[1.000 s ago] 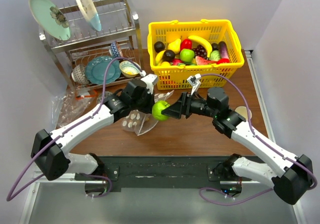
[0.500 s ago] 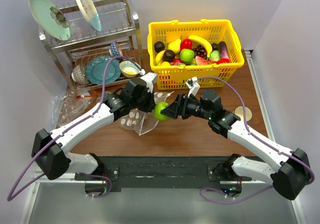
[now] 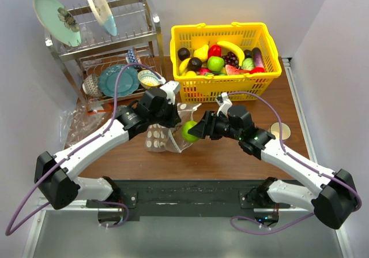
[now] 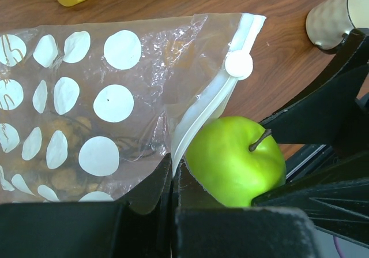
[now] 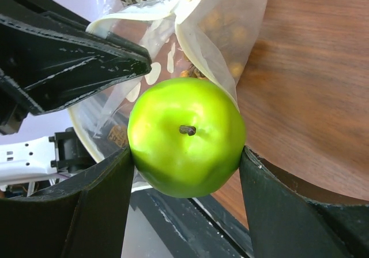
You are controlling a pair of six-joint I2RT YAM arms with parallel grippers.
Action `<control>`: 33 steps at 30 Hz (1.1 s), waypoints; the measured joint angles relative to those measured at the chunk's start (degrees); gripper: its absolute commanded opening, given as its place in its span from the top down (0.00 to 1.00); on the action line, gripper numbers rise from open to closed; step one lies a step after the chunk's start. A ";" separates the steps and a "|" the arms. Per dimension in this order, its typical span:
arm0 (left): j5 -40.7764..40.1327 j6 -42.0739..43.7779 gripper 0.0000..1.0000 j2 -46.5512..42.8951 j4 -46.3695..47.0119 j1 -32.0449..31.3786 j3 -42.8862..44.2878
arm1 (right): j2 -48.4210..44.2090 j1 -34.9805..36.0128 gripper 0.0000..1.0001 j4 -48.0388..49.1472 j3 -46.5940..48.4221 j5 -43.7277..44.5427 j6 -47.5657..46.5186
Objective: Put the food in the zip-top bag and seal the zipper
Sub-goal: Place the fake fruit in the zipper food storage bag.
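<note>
The zip-top bag (image 4: 115, 108), clear plastic with white dots, hangs open above the table (image 3: 230, 154). My left gripper (image 4: 173, 167) is shut on one lip of its mouth, by the white zipper (image 4: 207, 108) and its round slider (image 4: 238, 65). Small tan-brown balls (image 4: 63, 177) lie inside. My right gripper (image 5: 184, 154) is shut on a green apple (image 5: 184, 137), stem toward the camera, right at the bag's mouth (image 5: 219, 27). In the top view the apple (image 3: 189, 131) sits between both grippers, touching the bag (image 3: 158, 138).
A yellow basket (image 3: 230, 86) at the back holds another green apple (image 3: 215, 63), a red fruit (image 3: 214, 50), bananas and an eggplant. A dish rack (image 3: 109, 50) with plates stands back left. A beige cup (image 3: 280, 131) sits right of my right arm.
My right gripper has brought the apple slightly nearer and against the bag's mouth. My left gripper has turned the bag so it hangs more upright.
</note>
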 measured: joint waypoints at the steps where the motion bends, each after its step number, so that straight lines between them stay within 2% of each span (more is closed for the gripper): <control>1: 0.20 -0.07 1.00 0.00 0.02 0.00 0.00 | 0.26 0.20 0.64 -0.11 0.20 0.13 0.02; 6: 1.18 -0.79 1.00 0.00 0.00 0.00 0.42 | 1.84 1.64 0.60 -0.31 1.84 0.55 0.04; 9: 1.66 -0.90 1.00 0.00 0.11 0.00 1.44 | 2.16 2.40 0.53 -0.28 2.89 1.05 0.17; 12: 1.90 -1.14 1.00 0.00 0.52 0.00 2.38 | 3.23 3.48 0.30 -0.24 4.39 1.73 0.28; 13: 1.97 -1.29 1.00 0.00 0.55 0.00 2.62 | 3.76 3.91 0.19 -0.22 4.87 1.92 0.33; 15: 2.05 -1.33 1.00 0.00 0.59 0.02 3.10 | 4.70 4.87 0.13 -0.26 5.62 2.21 0.28; 18: 1.99 -1.33 1.00 0.02 0.15 0.13 4.11 | 4.79 5.75 0.13 -1.05 6.16 3.19 0.09; 25: -1.05 -1.05 1.00 0.02 -3.17 1.73 7.50 | 0.61 5.88 0.26 -9.31 11.69 7.91 -3.21; 33: -6.19 0.24 1.00 0.00 -7.56 2.25 9.92 | -3.28 5.88 0.29 -17.66 16.46 13.94 -7.69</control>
